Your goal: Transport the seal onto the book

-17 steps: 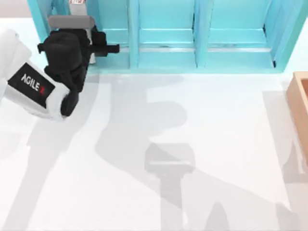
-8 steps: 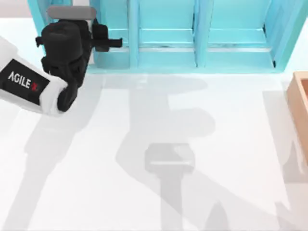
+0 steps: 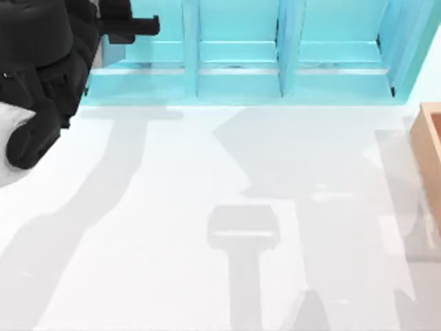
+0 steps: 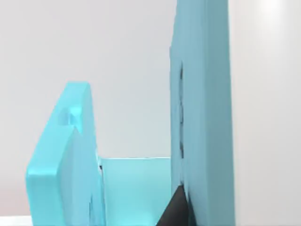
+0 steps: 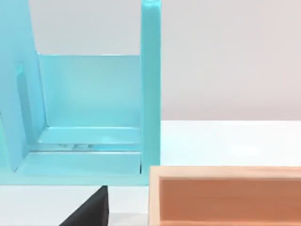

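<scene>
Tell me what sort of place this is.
Most likely a simulated tabletop workspace for manipulation tests: a plain white table, a light-blue compartmented shelf along its far edge, a wooden box at its right edge, and the black left arm at the shelf's left end.

A light-blue shelf (image 3: pixel 289 62) stands along the far edge of the white worktop (image 3: pixel 227 179), its upright dividers splitting it into open compartments. A tan wooden box (image 3: pixel 428 148) sits at the worktop's right edge, just in front of the shelf's right end. The right wrist view shows the box's open top close beside one shelf wall. Soft grey shadows fall across the worktop.
</scene>
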You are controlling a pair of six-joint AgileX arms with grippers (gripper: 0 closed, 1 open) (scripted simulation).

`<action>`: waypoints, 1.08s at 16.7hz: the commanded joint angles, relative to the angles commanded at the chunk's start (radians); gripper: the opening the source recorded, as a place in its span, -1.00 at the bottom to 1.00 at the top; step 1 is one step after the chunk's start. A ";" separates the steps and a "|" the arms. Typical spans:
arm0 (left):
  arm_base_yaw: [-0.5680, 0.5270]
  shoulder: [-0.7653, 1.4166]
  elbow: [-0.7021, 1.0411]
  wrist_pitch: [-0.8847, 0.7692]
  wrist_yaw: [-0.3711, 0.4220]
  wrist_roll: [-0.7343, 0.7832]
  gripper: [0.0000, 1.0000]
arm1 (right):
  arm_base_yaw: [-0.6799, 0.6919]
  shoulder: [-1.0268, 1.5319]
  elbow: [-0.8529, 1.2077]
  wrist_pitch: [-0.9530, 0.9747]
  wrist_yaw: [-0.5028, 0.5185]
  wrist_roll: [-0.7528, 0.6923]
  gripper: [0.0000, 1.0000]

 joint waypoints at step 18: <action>-0.124 -0.225 -0.094 -0.220 -0.125 -0.204 -1.00 | 0.000 0.000 0.000 0.000 0.000 0.000 1.00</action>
